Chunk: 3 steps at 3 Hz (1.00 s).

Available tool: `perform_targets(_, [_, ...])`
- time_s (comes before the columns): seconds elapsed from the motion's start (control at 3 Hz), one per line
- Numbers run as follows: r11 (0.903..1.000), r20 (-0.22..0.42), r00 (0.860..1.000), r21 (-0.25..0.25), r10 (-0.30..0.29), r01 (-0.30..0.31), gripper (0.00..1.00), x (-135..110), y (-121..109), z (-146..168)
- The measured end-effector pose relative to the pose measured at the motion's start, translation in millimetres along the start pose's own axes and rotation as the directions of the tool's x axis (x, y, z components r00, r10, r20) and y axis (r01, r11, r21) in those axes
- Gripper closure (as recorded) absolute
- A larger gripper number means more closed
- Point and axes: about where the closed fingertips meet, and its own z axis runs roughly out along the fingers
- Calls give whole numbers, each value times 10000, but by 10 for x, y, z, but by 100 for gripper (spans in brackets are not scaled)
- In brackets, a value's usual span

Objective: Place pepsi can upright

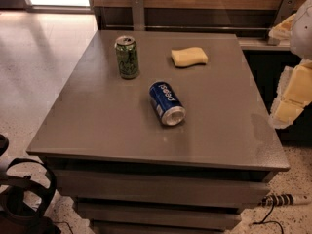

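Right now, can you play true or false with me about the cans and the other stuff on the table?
1. The pepsi can is lying on its side on the table. True.
2. The green can has tipped over. False: it stands upright.
3. The yellow sponge lies farther back on the table than the pepsi can. True.
4. The tool is holding the pepsi can. False: it is at the right edge of the view, out past the table's side, well apart from the can.
5. The two cans are touching. False: there is bare table between them.
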Motion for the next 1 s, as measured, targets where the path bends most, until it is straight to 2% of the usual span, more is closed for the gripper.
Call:
perform_targets(0.33, [10000, 1, 10000, 2, 0, 0, 0, 0, 0, -1])
perform_targets(0.67, [9996, 96, 9996, 128, 249, -250, 0, -54, -74, -73])
perform_targets(1.0, [9961, 453, 9951, -67, 884, -882, 0, -244, -205, -146])
